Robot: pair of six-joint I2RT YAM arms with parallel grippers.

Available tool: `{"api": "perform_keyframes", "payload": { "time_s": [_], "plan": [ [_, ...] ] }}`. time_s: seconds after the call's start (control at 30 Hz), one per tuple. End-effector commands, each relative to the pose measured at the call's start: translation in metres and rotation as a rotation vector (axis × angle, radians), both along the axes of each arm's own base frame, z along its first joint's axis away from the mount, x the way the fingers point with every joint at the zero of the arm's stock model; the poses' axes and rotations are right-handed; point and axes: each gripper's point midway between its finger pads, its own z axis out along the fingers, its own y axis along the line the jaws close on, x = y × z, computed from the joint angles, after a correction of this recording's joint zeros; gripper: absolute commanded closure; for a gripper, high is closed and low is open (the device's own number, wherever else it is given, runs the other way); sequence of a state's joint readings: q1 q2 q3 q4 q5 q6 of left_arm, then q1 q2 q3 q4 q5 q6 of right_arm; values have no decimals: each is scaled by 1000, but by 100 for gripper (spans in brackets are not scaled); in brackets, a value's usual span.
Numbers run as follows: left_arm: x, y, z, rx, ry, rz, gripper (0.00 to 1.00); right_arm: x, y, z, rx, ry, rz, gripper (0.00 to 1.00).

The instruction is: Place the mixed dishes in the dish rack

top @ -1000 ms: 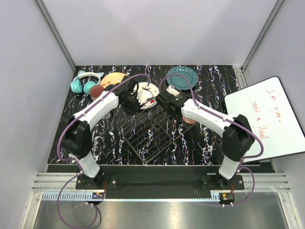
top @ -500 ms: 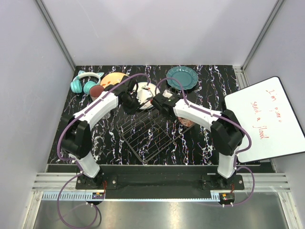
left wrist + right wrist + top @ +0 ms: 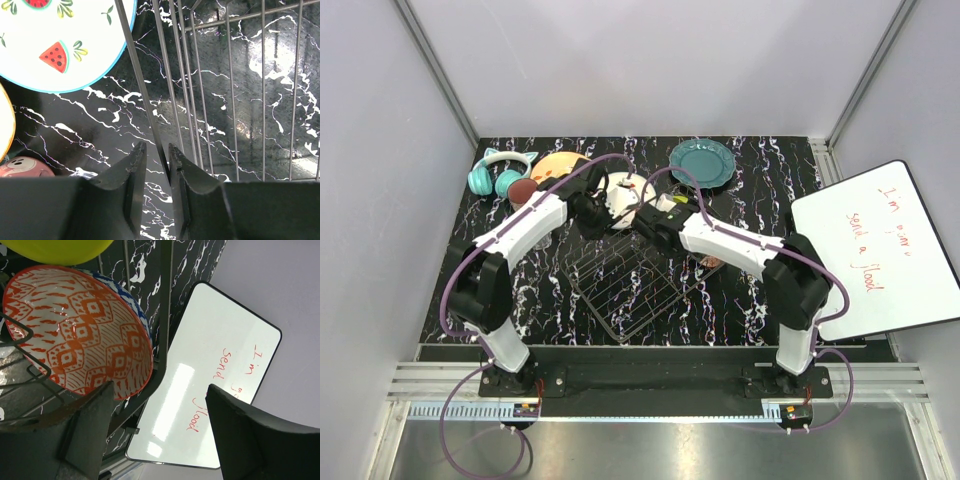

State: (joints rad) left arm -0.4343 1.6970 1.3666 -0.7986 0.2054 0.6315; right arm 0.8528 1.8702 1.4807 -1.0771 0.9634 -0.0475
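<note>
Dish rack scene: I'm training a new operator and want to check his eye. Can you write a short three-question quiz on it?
1. True or false: the right gripper is clamped shut.
2. What runs between the fingers of the left gripper? A) a plate's rim B) a wire of the rack C) a mug's handle
3. Which fruit is printed on the white plate?
Key: 1 false, it is wide open; 2 B; 3 watermelon.
</note>
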Motion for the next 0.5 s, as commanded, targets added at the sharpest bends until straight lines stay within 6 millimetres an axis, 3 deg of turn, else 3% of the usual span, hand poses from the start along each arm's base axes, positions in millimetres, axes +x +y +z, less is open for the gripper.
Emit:
{"api": "perform_keyframes", "payload": {
  "time_s": [0.0,0.07,0.13,0.17,0.23,0.27,0.3,0.33,0.4,0.43,0.47],
  "plan": [
    [12,-6,13,-30,-59,-10,73,1,8,56,118,-143,-8,20],
    [15,-9,12,-35,-56,-15,72,6,8,80,198,-250,-59,20],
    [17,-12,8,-39,-41,-18,72,20,7,118,335,-383,-118,20],
    [18,-14,6,-43,-35,-18,72,30,13,132,441,-454,-140,19],
    [21,-19,2,-43,-26,-22,72,50,5,156,650,-547,-225,18],
    [22,-21,1,-45,-24,-28,72,61,14,163,783,-567,-234,18],
    [22,-24,1,-50,-23,-40,73,75,-2,167,838,-607,-285,18],
    [21,-25,-2,-49,-16,-47,72,87,-2,178,928,-667,-303,18],
    [18,-30,-4,-40,-14,-72,72,104,-8,179,1024,-685,-332,18],
    [16,-32,-7,-35,-8,-82,73,122,-21,183,1083,-746,-377,18],
    [15,-33,-9,-33,-8,-96,73,131,-18,178,1140,-724,-370,18]
  ]
}}
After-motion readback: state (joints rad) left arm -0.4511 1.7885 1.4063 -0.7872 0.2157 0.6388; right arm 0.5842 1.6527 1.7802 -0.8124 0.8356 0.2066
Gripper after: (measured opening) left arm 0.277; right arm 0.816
